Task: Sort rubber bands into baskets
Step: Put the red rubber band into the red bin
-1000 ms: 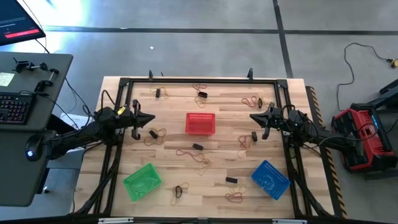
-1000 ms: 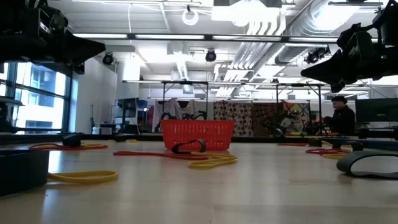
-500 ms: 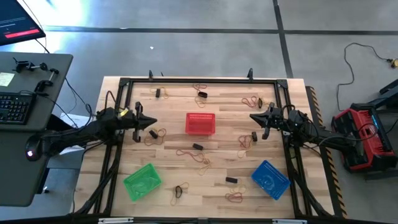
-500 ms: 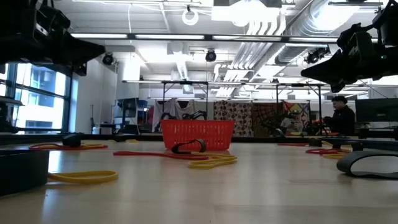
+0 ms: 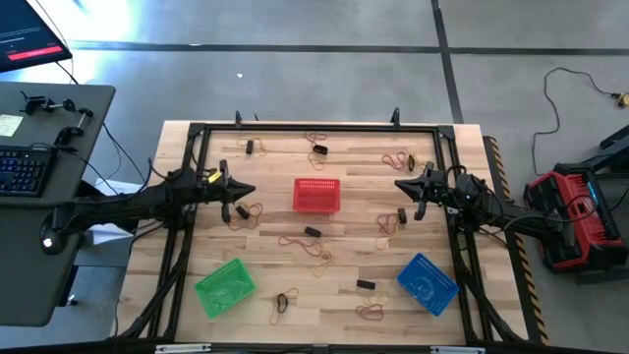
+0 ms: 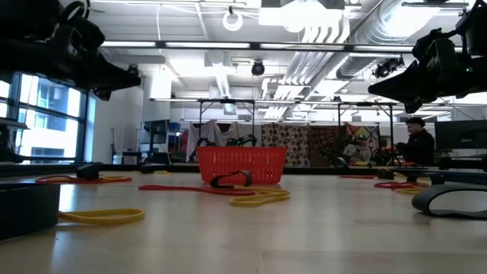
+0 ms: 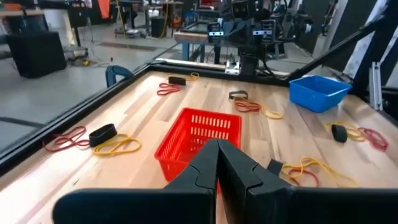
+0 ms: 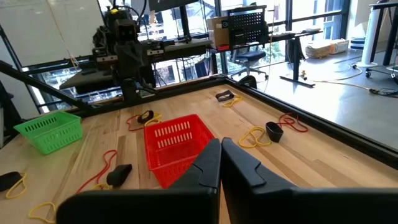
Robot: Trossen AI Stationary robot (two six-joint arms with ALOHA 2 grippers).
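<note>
The red basket (image 5: pixel 316 195) stands at the table's middle, the green basket (image 5: pixel 225 287) at the near left and the blue basket (image 5: pixel 427 283) at the near right. Tan, black and reddish rubber bands (image 5: pixel 313 241) lie scattered flat on the wood. My left gripper (image 5: pixel 252 191) is shut and empty, held above the table just left of the red basket (image 7: pixel 198 140). My right gripper (image 5: pixel 397 184) is shut and empty, held above the table right of the red basket (image 8: pixel 175 146).
A black metal frame (image 5: pixel 314 128) runs around the table's edges. More bands lie near the far edge (image 5: pixel 316 144), by the left gripper (image 5: pixel 246 211) and along the near edge (image 5: pixel 371 313). A desk with a keyboard (image 5: pixel 25 167) stands left of the table.
My left gripper has moved toward the table's right edge, closer to the red basket, still shut and above the table. My right gripper has kept still.
</note>
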